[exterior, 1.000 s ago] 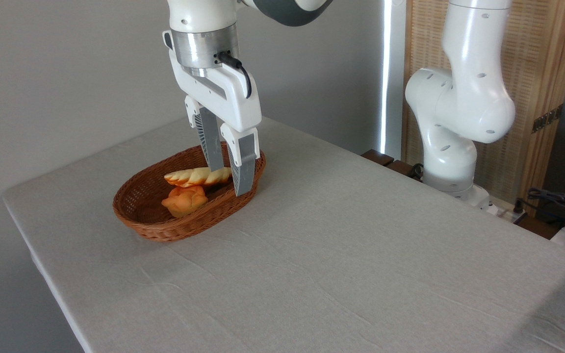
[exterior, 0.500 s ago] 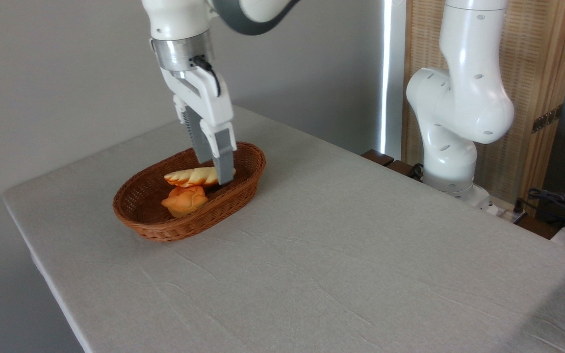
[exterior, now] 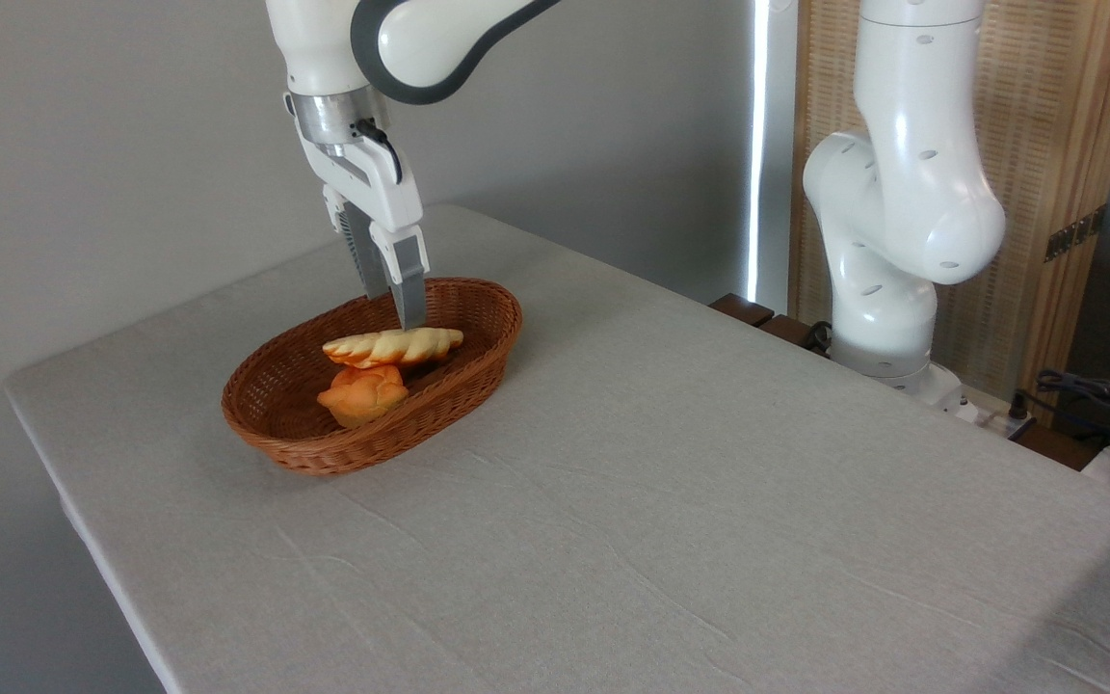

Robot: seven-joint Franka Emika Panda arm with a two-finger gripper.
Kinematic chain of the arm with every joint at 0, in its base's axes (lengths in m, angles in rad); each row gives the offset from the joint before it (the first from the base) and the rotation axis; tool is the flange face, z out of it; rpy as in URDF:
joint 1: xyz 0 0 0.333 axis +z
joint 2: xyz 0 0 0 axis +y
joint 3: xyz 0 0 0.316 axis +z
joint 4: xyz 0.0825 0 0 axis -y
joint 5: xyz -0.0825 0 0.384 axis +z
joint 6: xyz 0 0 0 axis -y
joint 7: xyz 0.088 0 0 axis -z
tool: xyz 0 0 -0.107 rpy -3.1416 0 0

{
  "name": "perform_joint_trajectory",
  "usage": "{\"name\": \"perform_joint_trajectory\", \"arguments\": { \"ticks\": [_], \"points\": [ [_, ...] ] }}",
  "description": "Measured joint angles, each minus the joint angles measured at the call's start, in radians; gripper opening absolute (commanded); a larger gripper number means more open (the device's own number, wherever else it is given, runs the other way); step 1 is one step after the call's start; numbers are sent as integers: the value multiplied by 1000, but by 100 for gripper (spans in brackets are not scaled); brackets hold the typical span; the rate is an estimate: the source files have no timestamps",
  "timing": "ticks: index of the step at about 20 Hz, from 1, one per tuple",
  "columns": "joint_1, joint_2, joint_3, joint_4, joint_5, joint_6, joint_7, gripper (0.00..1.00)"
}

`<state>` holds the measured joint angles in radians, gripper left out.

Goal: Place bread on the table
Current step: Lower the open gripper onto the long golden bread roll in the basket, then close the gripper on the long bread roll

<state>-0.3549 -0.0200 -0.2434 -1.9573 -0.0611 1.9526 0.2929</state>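
Two pieces of bread lie in the wicker basket (exterior: 295, 424) at the left of the scene, and only one of them is the task's own. The orange bun (exterior: 362, 394) sits lowest, below and a little left of the jaws, resting against the near wall of the basket. Just behind it, and directly under the jaws, lies the bread (exterior: 393, 346): the long twisted loaf, set lengthwise along the basket, apparently propped a little by the bun in front.

The gripper (exterior: 399, 310) hangs nose-down over the loaf's middle, its tips level with the basket's far rim and seemingly just above the loaf's browned top. The jaws are fully open, with a wide gap between them, and they pinch nothing; the loaf is free in the basket. The vertical approach makes sense, since the basket's walls block any sideways reach.

My reading is that the pick has not yet happened. The jaws would need to stay open and drop across the loaf's narrow width rather than its length.

To the right of the jaws stretches the desk (exterior: 709, 501), grey cloth, slightly wrinkled, with ample room for setting the loaf down. Farther right, the robot's base (exterior: 887, 289) stands well apart from the basket.
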Motion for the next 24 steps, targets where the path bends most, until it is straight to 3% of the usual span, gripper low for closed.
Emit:
{"name": "perform_joint_trajectory", "arguments": {
  "ticks": [7,12,15,16,17,18,19,24],
  "points": [
    [2,41,0,-9,19,38,-21,100],
    [3,104,0,-10,123,92,-101,100],
    [4,131,1,-10,148,103,-104,100],
    [4,134,1,-10,149,104,-104,94],
    [4,136,1,-9,149,104,-104,75],
    [4,136,0,-9,149,104,-104,39],
    [4,136,0,-9,149,104,-104,22],
    [4,131,0,-4,150,98,-104,21]
  ]
}}
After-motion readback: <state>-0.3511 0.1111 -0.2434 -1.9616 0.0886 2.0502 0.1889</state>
